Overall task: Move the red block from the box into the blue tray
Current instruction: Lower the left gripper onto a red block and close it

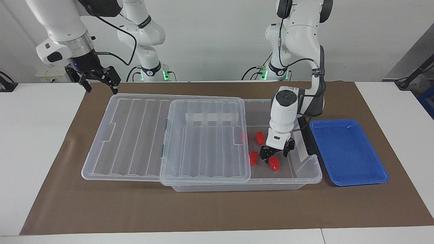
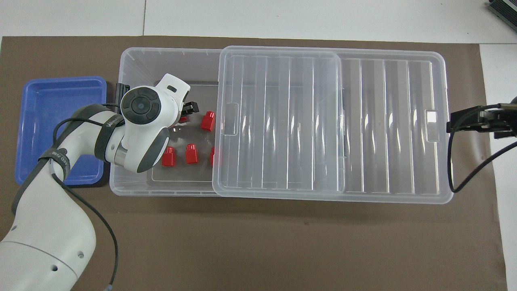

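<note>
Where lid slid: box (red blocks)

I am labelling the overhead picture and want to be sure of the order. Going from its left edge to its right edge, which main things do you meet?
blue tray → left gripper, open, inside the box → red block → clear lid, slid off toward the right arm's end → right gripper, open.
</note>
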`<action>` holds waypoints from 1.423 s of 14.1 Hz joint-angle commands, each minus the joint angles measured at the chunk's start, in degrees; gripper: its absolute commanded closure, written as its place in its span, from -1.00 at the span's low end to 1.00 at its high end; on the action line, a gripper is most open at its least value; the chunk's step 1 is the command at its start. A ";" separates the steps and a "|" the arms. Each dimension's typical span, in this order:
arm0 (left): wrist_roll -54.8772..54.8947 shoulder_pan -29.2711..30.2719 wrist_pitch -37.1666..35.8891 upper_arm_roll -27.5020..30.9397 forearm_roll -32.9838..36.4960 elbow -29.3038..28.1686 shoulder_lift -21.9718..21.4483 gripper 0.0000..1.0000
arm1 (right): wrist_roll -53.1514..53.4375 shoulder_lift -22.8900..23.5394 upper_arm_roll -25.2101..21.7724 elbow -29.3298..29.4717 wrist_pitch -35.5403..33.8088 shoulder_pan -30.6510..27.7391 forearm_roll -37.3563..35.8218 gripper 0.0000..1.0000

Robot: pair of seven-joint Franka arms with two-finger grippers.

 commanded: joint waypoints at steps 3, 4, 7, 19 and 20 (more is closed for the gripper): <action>0.29 1.05 5.45 -0.09 1.58 0.17 2.52 -1.00 | 0.93 0.37 0.93 0.65 -0.80 -0.38 -0.30 -1.00; 0.29 1.05 5.63 -0.09 1.58 0.26 2.69 -1.00 | 0.75 0.37 0.93 0.65 -0.80 -0.46 -0.30 -1.00; 0.29 0.79 5.45 -0.09 1.58 0.17 2.70 -1.00 | 0.23 0.37 0.93 0.47 -0.89 -0.38 -1.43 -1.00; 0.38 0.17 -0.60 -0.09 1.67 1.13 2.26 1.00 | -1.97 -0.42 0.84 -0.67 -1.94 -0.29 -1.09 -1.00; 0.38 0.17 -2.87 -0.17 1.67 2.70 2.34 1.00 | -2.06 -0.42 0.92 -0.67 -1.94 -0.37 -1.09 -1.00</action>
